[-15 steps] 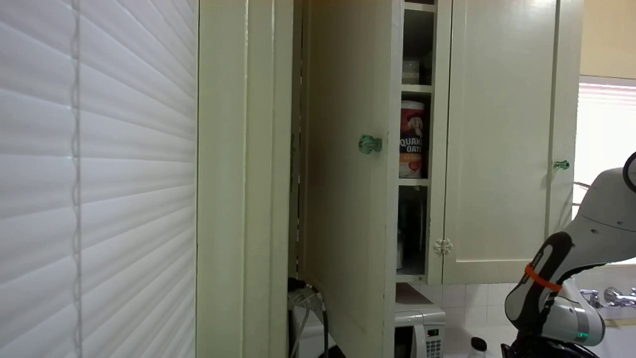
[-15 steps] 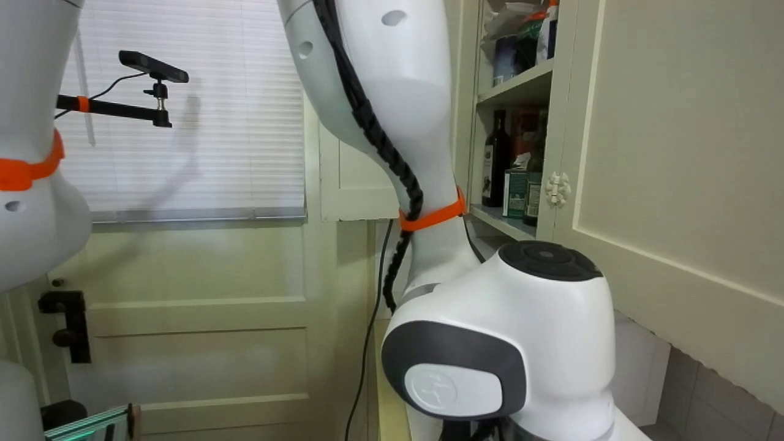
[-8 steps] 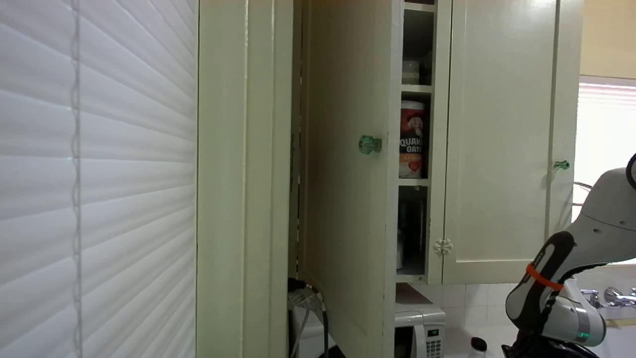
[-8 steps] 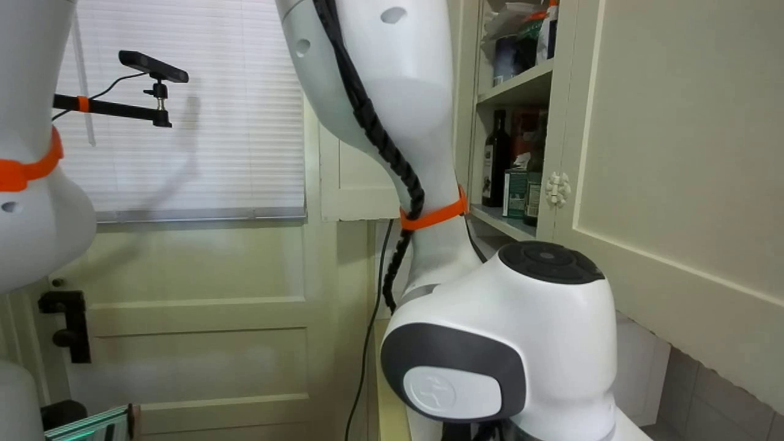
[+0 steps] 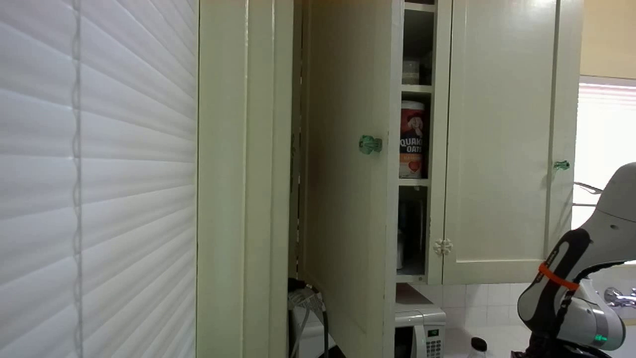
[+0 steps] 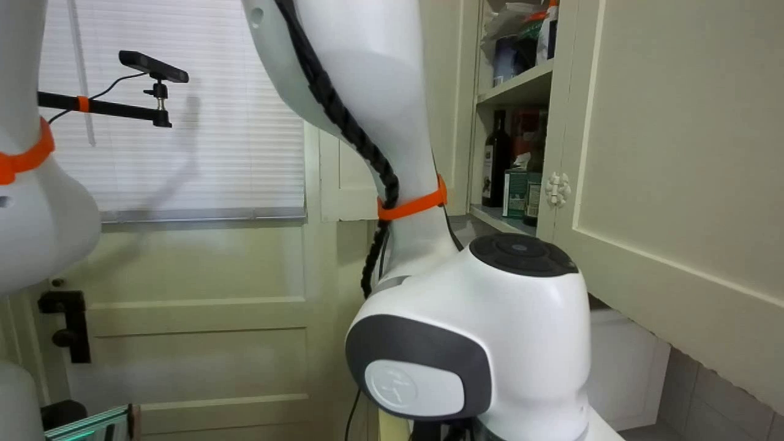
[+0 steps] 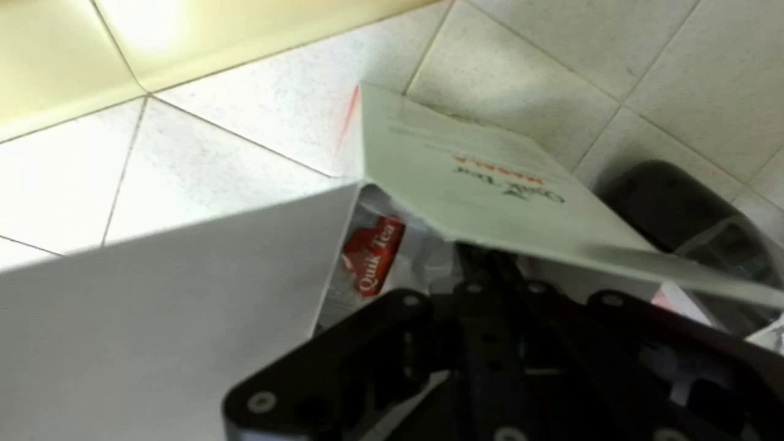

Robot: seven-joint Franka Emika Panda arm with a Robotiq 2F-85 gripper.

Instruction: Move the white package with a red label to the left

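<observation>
In the wrist view a white box stands open, its raised flap (image 7: pixel 490 177) printed "Quik Tea" in dark letters above red print. Inside the box lies a clear and whitish package with a red label (image 7: pixel 375 254) reading "Quik Tea". My gripper (image 7: pixel 486 256) reaches into the box to the right of the label. Its fingers are close together, and their tips are partly hidden under the flap's edge. I cannot tell whether any wrapping is between them. Neither exterior view shows the box or the package; only the arm shows there, and the fingers are out of frame.
A dark, partly clear object (image 7: pixel 661 196) lies beyond the flap on the tiles. In an exterior view, an open cabinet door (image 5: pixel 348 164), a microwave (image 5: pixel 422 315) and a black-capped bottle (image 5: pixel 478 344) stand left of the arm. A cabinet door (image 6: pixel 680 141) hangs beside the arm.
In the last half second the arm's wrist part has shifted right in an exterior view showing the microwave, and left and slightly up in the view showing the window blind behind it.
</observation>
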